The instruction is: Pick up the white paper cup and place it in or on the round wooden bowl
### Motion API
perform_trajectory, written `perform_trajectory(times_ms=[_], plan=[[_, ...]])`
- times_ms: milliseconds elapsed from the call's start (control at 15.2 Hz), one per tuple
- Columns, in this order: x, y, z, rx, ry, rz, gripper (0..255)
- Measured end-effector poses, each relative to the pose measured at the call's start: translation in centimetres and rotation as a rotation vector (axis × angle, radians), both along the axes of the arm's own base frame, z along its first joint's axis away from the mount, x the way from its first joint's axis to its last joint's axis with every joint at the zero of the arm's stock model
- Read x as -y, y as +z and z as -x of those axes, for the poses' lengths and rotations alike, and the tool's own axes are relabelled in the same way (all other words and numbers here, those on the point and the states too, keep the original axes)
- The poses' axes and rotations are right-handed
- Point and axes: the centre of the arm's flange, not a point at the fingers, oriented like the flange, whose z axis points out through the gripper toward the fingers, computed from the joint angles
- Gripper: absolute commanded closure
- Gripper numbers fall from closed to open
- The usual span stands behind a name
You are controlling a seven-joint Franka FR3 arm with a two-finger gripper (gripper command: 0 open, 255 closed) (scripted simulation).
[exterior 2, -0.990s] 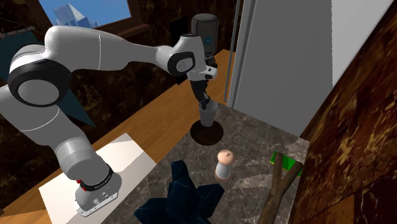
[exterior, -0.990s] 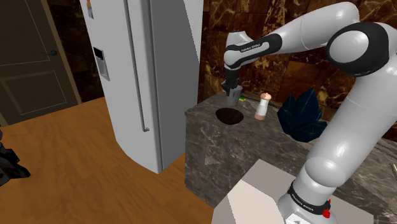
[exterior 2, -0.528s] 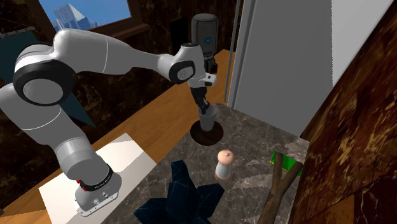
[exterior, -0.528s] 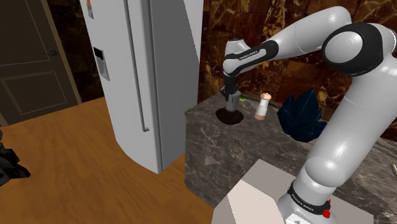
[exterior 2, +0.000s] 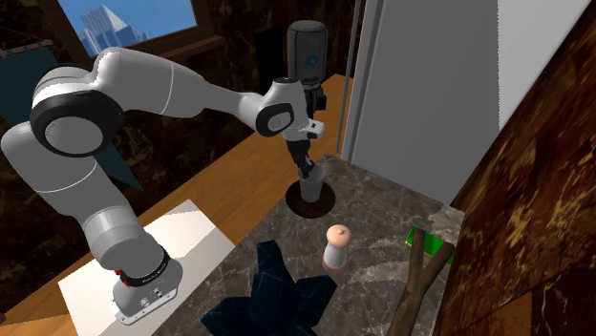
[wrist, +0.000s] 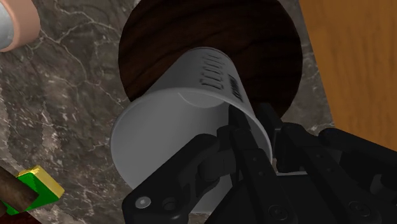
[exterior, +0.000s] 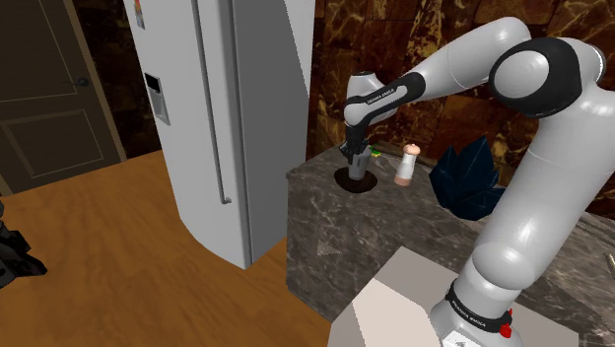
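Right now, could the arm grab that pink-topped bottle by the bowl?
Probably not yet: the bottle stands close, with nothing between, but the gripper is shut on the white cup over the dark bowl.

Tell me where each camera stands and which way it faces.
Shoulder view: beside the stand, facing across the counter to the fridge; the whole arm shows.
Second exterior view: high on the counter's wall side, facing back at arm and stand.
Wrist view: on the hand, looking down at the white cup and dark bowl; the gripper clasps the cup's rim.
All three share cup and bowl.
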Motion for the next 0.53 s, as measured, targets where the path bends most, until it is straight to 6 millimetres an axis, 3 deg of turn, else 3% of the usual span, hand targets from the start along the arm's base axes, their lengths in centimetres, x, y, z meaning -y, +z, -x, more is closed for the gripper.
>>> perform_trajectory(times_ms=[264, 330, 528], plan=[[0.02, -0.05, 0.01, 0.000, 0.000, 0.000, 255], [0.02, -0.05, 0.01, 0.000, 0.000, 0.000, 0], [0.02, -0.04, 0.01, 0.001, 0.000, 0.000, 0]])
